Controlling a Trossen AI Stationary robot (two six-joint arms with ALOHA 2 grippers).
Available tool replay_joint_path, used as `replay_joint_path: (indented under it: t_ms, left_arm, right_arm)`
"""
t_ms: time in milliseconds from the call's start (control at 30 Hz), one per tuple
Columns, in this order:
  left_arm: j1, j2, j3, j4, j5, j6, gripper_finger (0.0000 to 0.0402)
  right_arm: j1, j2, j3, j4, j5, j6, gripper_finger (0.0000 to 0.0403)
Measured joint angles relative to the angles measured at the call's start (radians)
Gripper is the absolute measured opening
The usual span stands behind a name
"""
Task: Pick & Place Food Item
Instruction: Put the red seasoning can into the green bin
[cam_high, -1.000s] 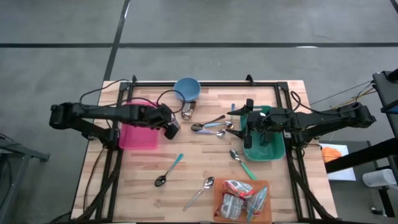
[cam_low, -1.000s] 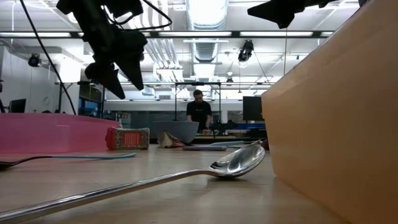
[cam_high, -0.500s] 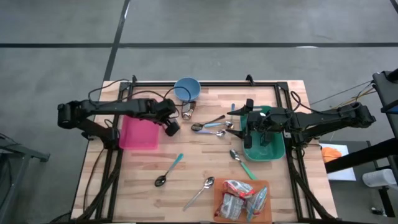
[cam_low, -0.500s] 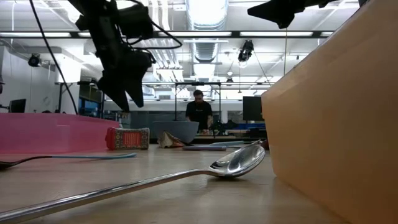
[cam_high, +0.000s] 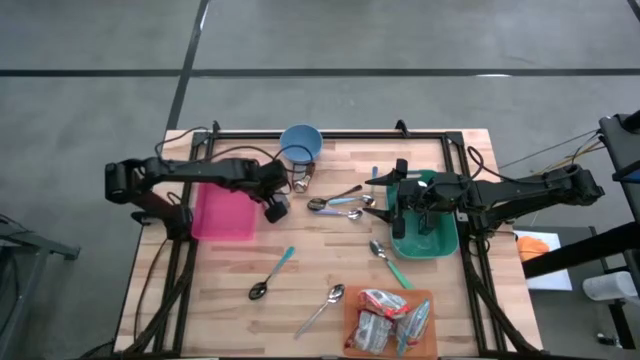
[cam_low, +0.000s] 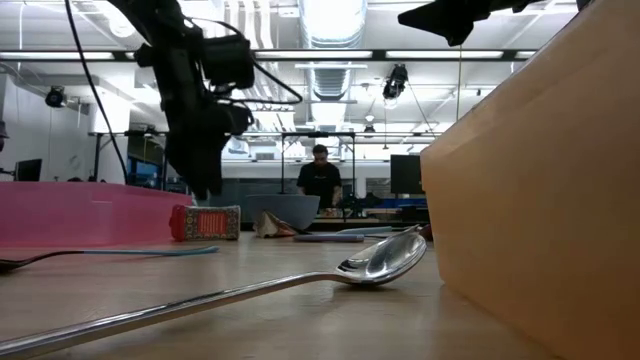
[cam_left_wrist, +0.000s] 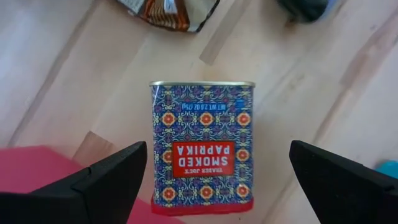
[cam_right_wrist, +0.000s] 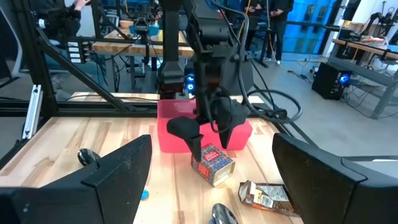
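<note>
The left gripper (cam_high: 277, 209) hangs just above the smoked paprika tin (cam_left_wrist: 202, 146), its jaws spread wide with the tin in the gap between them and touching neither. The tin lies on the desk (cam_high: 330, 262) just beside the pink bin (cam_high: 222, 210), at that bin's corner nearest the desk's middle, with a brown snack wrapper (cam_high: 303, 177) a little beyond it toward the blue bowl (cam_high: 300, 142) at the far edge. From the left wrist view the tin's printed face is turned up to the camera, its long axis running along the line between the red bottom band and the gold top rim, across the gap of the jaws; the label text reads upside down there.

The right gripper (cam_high: 392, 203) waits over the green bin (cam_high: 428, 235) near the desk's right edge, jaws apart and holding nothing.

The desk is pale wooden planking in a black frame. Spoons (cam_high: 337, 203) lie scattered across its middle, and an orange tray (cam_high: 391, 322) of packets sits at the near edge. Beyond is a workshop with strip lights, and a person (cam_low: 320, 180) stands at a distant bench
</note>
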Motion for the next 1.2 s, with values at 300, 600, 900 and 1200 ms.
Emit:
replay_joint_path:
  t_ms: [300, 600, 900, 1200]
  left_arm:
    - [0.020, 0.053, 0.000, 0.010, 0.011, 0.030, 0.0395]
    - [0.026, 0.100, 0.000, 0.015, 0.011, 0.042, 0.0394]
    - [0.026, 0.167, 0.000, 0.038, 0.018, 0.044, 0.0394]
    - [0.026, 0.164, 0.001, 0.032, 0.035, 0.041, 0.0385]
  right_arm:
    - [0.000, 0.000, 0.000, 0.000, 0.000, 0.000, 0.0331]
    - [0.000, 0.000, 0.000, 0.000, 0.000, 0.000, 0.0331]
    - [0.000, 0.000, 0.000, 0.000, 0.000, 0.000, 0.0331]
    - [0.000, 0.000, 0.000, 0.000, 0.000, 0.000, 0.0331]
